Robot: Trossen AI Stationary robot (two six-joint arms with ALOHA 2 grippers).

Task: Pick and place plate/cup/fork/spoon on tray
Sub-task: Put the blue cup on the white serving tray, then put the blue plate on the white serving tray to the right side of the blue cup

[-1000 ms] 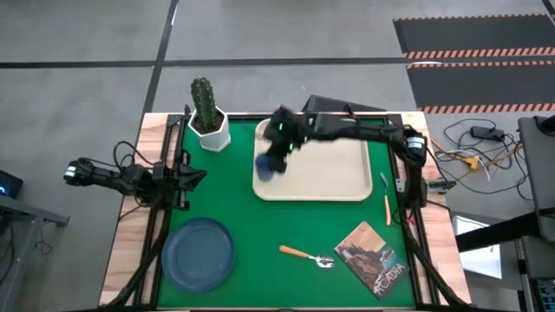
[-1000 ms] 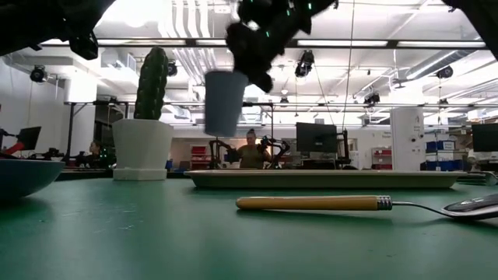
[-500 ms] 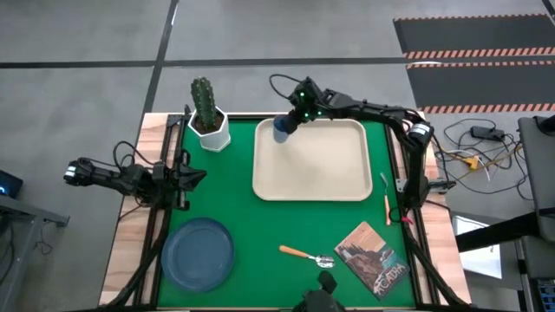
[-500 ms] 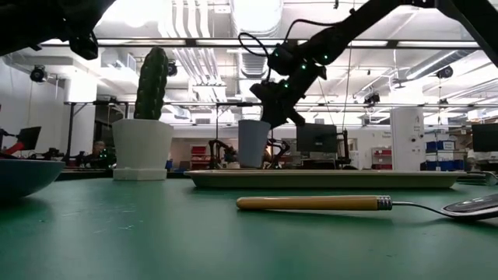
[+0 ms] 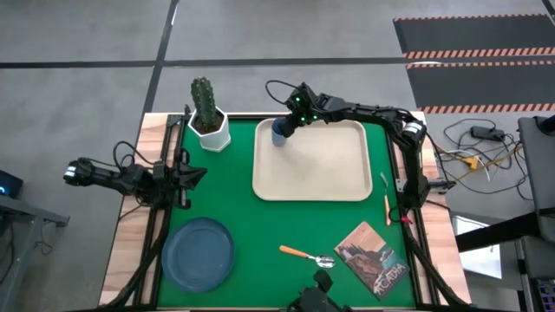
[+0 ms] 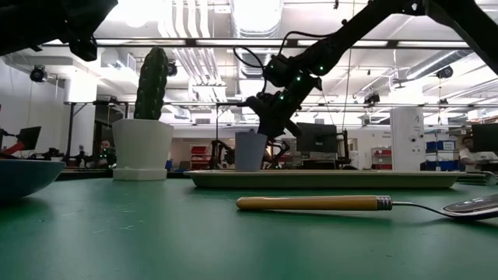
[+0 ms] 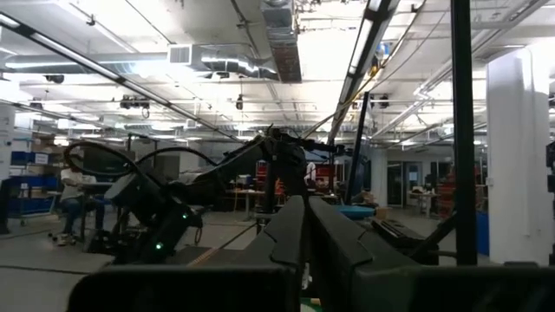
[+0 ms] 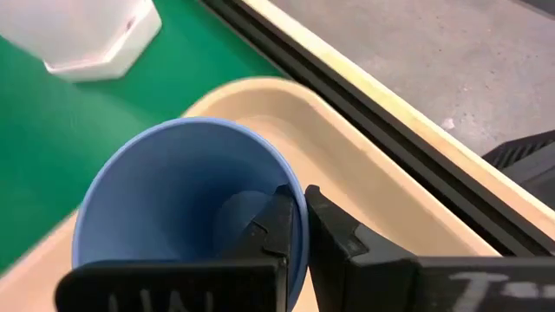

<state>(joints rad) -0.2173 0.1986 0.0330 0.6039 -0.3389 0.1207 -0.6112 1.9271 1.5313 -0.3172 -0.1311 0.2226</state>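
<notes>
— Gripping what, right gripper (image 5: 286,126)?
— Clenched on the cup's (image 5: 279,130) rim, cup at the tray's (image 5: 321,169) 11 o'clock corner.
— Left gripper (image 5: 192,176)?
— Fingers pressed together, parked at the table's 9 o'clock edge.

Both arms are dark, near-black, built of slim jointed links. The right arm (image 5: 364,111) carries a loose black cable looping above its wrist housing, where small green indicator lights glow. Its end effector (image 8: 295,227) has two flat matte-black fingers with angular, stepped edges. The left arm (image 5: 130,176) shows thin black cabling along its links; its end effector (image 7: 305,227) has matching dark fingers.
</notes>
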